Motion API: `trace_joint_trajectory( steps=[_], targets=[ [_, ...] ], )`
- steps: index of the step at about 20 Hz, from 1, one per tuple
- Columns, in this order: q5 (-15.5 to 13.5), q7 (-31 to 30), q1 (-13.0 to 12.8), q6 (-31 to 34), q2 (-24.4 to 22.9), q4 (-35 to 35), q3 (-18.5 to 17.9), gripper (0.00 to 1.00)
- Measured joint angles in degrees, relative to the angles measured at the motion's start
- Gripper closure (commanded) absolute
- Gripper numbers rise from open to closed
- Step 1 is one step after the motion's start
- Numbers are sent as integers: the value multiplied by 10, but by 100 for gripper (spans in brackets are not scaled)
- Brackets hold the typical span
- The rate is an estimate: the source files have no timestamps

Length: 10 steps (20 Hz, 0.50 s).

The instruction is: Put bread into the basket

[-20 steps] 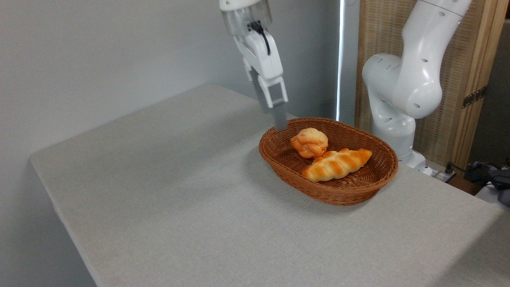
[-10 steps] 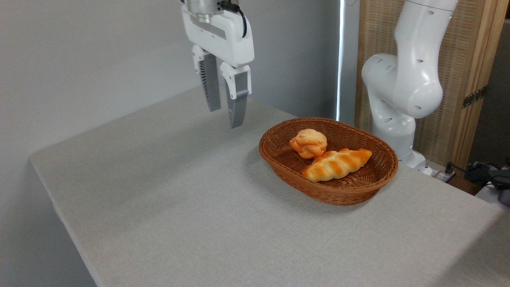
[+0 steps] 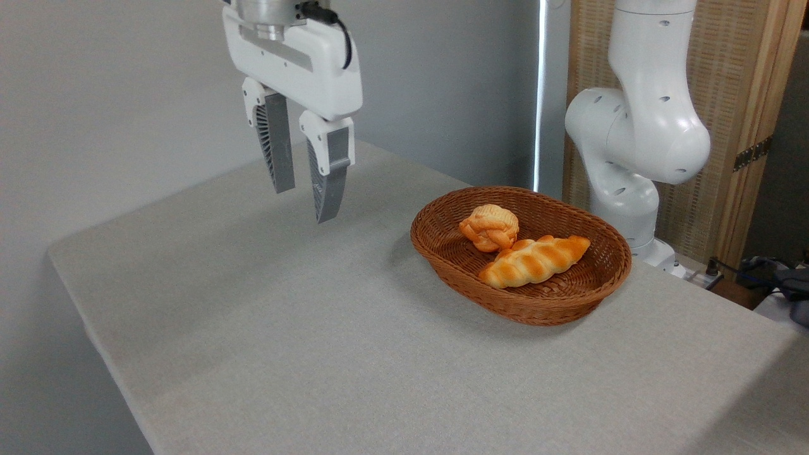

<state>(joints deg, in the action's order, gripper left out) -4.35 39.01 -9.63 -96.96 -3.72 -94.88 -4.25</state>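
Observation:
The bread (image 3: 490,227), a small roundish orange-golden bun, lies inside the oval brown wicker basket (image 3: 569,303) at its back left, resting against a braided loaf. My gripper (image 3: 305,203) hangs well to the left of the basket, above the table, fingers pointing down. It is open and holds nothing; a wide gap shows between the two grey fingers (image 3: 328,180).
A longer golden braided loaf (image 3: 536,260) lies in the basket's middle. The arm's white base (image 3: 632,158) stands behind the basket at the right. The grey table (image 3: 284,328) ends at the left and back edges. Cables lie off the table's right side.
The gripper has swung away from the basket's back rim to the left and turned, so both fingers now show apart. The bun stays in the basket, having settled slightly.

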Motion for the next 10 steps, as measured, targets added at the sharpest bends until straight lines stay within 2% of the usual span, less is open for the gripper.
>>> trace_joint_trajectory(
  steps=[10],
  targets=[
    [0, 0, 11, 43, 14, 16, 24, 0]
  ],
)
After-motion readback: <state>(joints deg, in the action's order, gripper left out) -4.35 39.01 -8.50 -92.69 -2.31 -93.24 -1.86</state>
